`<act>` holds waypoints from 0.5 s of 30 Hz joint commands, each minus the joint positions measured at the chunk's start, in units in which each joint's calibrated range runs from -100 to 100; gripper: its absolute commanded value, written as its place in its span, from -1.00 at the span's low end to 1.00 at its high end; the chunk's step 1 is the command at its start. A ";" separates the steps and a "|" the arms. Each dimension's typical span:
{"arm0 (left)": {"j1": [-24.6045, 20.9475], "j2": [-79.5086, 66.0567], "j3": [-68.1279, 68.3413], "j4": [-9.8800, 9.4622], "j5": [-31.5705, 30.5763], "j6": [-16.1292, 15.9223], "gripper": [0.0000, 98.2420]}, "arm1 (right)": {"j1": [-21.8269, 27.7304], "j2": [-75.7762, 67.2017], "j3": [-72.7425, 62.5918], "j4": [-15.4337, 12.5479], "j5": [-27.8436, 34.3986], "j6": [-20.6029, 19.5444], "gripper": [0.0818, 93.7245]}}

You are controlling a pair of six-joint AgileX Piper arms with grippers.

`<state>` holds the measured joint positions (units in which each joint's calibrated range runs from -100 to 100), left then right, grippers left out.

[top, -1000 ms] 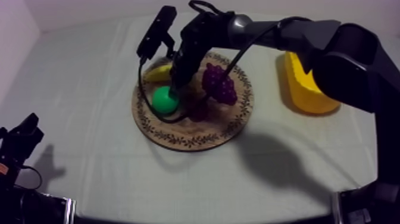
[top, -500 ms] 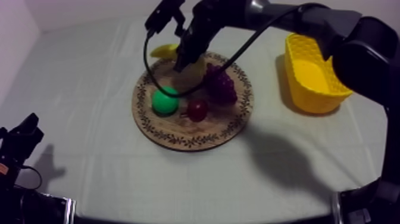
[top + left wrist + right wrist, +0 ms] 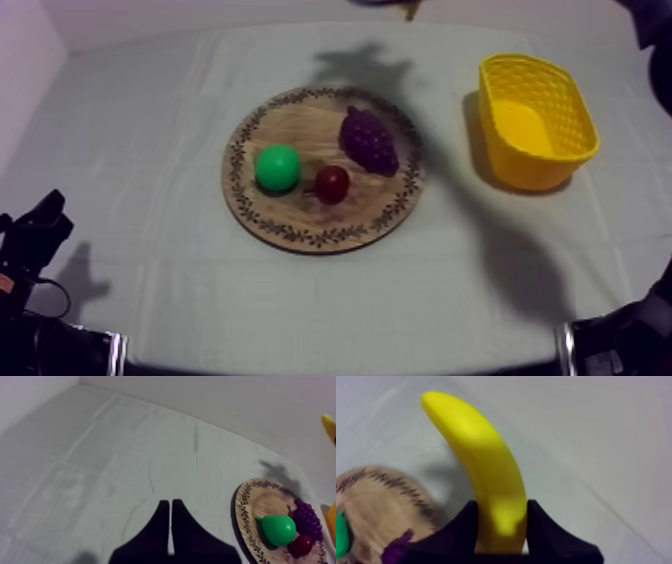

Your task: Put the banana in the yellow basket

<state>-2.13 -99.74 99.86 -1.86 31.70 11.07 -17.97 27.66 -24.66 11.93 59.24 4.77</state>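
The yellow banana (image 3: 481, 461) stands up between the two black fingers of my right gripper (image 3: 501, 526), which is shut on its lower end; it hangs in the air above the cloth, just beyond the wooden board (image 3: 371, 501). The round wooden board (image 3: 300, 225) lies mid-table and bears a green pear (image 3: 277, 167), a small red fruit (image 3: 332, 183) and purple grapes (image 3: 368, 140). To its right stands the yellow basket (image 3: 575, 125), with nothing in it. My left gripper (image 3: 35, 230) rests low at the table's left, fingers together (image 3: 170, 526) as a narrow wedge.
A shadow of the raised arm falls on the cloth (image 3: 360, 65) behind the board. Bare cloth lies between board and basket (image 3: 450, 150) and along the table's front. From the left wrist view the board (image 3: 247, 521) lies off to the side of bare cloth.
My right arm has lifted the banana off the board and risen past the top view's upper edge. The pear, red fruit and grapes stay on the board. The left arm has not moved.
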 commanded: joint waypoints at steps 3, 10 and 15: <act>0.00 -0.01 0.03 -0.02 -0.01 -0.01 -1.00 | 6.22 -5.04 1.98 0.27 0.95 -2.10 -0.46; 0.00 -0.01 0.03 -0.02 -0.01 -0.01 -1.00 | 12.09 -10.43 11.27 2.75 0.00 -6.24 -0.49; 0.00 -0.01 0.03 -0.02 -0.01 -0.01 -1.00 | 13.31 -11.73 19.23 5.57 -0.48 -8.90 -0.50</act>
<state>-2.13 -99.74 99.86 -1.86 31.70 11.07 -4.82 15.90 -8.97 17.16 58.74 -3.44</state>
